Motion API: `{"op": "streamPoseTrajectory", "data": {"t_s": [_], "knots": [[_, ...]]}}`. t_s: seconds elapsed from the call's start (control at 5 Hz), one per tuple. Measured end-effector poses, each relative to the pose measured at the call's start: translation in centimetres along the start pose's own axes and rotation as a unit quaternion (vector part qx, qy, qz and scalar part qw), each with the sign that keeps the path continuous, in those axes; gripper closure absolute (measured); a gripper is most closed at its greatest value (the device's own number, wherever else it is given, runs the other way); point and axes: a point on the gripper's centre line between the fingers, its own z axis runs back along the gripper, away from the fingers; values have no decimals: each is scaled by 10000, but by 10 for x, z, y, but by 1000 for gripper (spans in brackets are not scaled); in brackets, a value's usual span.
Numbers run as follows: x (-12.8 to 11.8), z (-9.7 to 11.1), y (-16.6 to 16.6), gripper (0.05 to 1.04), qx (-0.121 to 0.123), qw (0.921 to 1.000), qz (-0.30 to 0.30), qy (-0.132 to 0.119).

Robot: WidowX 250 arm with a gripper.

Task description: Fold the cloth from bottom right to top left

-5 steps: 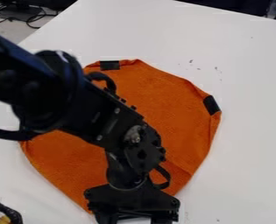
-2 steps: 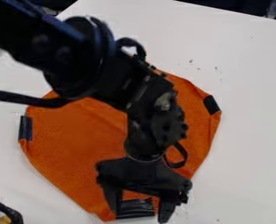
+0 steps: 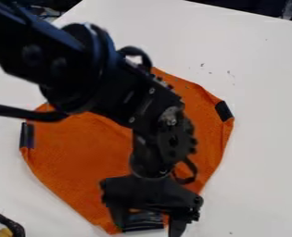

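My gripper (image 3: 148,227) stands open over the bottom corner of the orange cloth (image 3: 80,157), its fingers spread to either side of a black patch (image 3: 143,221) there. Whether the fingers touch the cloth, I cannot tell. Spread out on the white table, the cloth has other black patches at its left corner (image 3: 27,135) and right corner (image 3: 223,111). The arm crosses above the cloth from the upper left and hides its top corner and much of its middle.
At the lower left edge of the white table (image 3: 259,92) lies a black object with a yellow part (image 3: 4,230). Dark cables and equipment are behind the table's upper left edge. Small dark specks mark the tabletop to the upper right.
The gripper first moved up and slightly right in the view, then a little lower. The arm now covers the cloth's top patch, while the left and bottom patches have come into sight.
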Motion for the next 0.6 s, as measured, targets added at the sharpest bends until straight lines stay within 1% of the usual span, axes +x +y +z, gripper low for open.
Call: {"op": "streamPoseTrajectory", "data": {"t_s": [0.2,0.4,0.6], "knots": [[8,-11,0,83,-114,9998,-114,-118],[16,-17,1,83,-93,9994,-300,-135],[19,-22,1,133,-205,9994,-257,-112]]}}
